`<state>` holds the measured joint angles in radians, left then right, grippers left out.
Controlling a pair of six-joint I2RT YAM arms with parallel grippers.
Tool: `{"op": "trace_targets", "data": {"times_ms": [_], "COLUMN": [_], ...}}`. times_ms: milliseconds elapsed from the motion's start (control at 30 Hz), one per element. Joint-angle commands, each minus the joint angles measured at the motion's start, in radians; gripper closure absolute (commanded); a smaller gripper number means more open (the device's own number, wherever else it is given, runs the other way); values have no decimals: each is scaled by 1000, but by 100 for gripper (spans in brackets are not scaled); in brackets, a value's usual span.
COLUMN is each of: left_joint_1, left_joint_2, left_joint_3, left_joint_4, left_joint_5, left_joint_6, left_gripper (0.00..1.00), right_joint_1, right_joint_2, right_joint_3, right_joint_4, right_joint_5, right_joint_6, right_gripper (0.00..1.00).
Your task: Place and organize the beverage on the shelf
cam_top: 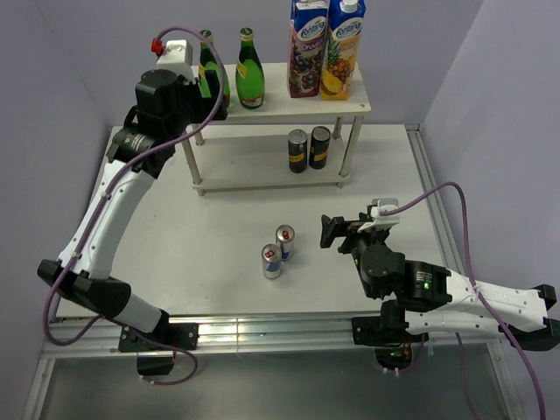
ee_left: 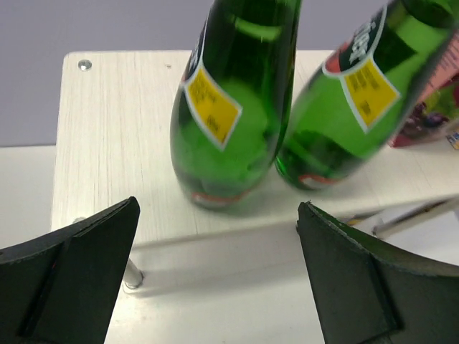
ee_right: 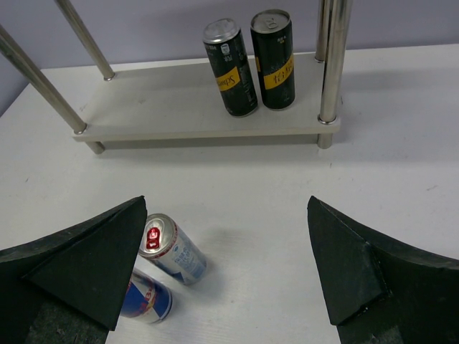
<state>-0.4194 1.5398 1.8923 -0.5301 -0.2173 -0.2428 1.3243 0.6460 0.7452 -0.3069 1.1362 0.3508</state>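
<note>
though six of the eight drinks already stand on the shelf (cam_top: 262, 171), which runs along the far edge of the desk (cam_top: 175, 254), two are not yet up there. on the top board, at the end nearest the far-left corner, one green bottle (ee_left: 229, 129) and a second green bottle (ee_left: 344, 122) stand upright, bases touching or nearly so. they look too tall for the lower tier, which is likely why they are on top. below them, toward the right end of the lower board, a black-gold can (ee_right: 231, 68) and its twin black-gold can (ee_right: 274, 61) stand side by side. like seems to be kept with like.

out on the open desk, about midway between its side edges and nearer the near edge, a blue-silver can (ee_right: 172, 247) and another blue-silver can (ee_right: 147, 297) wait upright, just beside each other.

the count is two bottles, two dark cans, two blue cans, plus two juice cartons (cam_top: 324, 48) at the right end of the top board.

the left fingers (ee_left: 79, 265) are spread wide and empty, just in front of the bottles. the right fingers (ee_right: 358, 272) are also spread and empty, near the blue pair, holding still.
</note>
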Motion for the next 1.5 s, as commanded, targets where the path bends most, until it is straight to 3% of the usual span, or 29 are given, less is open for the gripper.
{"op": "trace_targets", "data": {"times_ms": [0,167,433,567,667,867,1067,1300,1400,1467], "left_joint_1": [-12,-79,-435,-610,-754,-942,-958,-932,-909,-895], "left_joint_2": [-130,-337,-601,-661,-656,-538,-385,-229,-187,-170], "left_joint_3": [-121,-329,-867,-1135,-1238,-1343,-1297,-1268,-1282,-1294], "left_joint_4": [59,84,200,289,354,521,573,653,742,804], "left_joint_5": [33,12,-157,-253,-324,-375,-396,-547,-565,-561], "left_joint_6": [-50,-88,-280,-378,-432,-501,-498,-463,-440,-428], "left_gripper": [1,1,1,0,1,1,1,1,9,37], "right_joint_1": [6,4,6,6,6,4,4,3,4,4], "right_joint_2": [4,9,15,30,50,60,12,29,58,67], "right_joint_3": [-7,-7,-33,-56,-69,-83,-107,-148,-158,-181], "right_joint_4": [35,45,66,71,75,39,2,38,46,78], "right_joint_5": [30,28,-82,-130,-151,-158,-156,-173,-184,-214], "right_joint_6": [1,-3,14,66,106,171,203,231,232,228], "right_gripper": [0,0,0,0,0,0,0,0,0,0]}}
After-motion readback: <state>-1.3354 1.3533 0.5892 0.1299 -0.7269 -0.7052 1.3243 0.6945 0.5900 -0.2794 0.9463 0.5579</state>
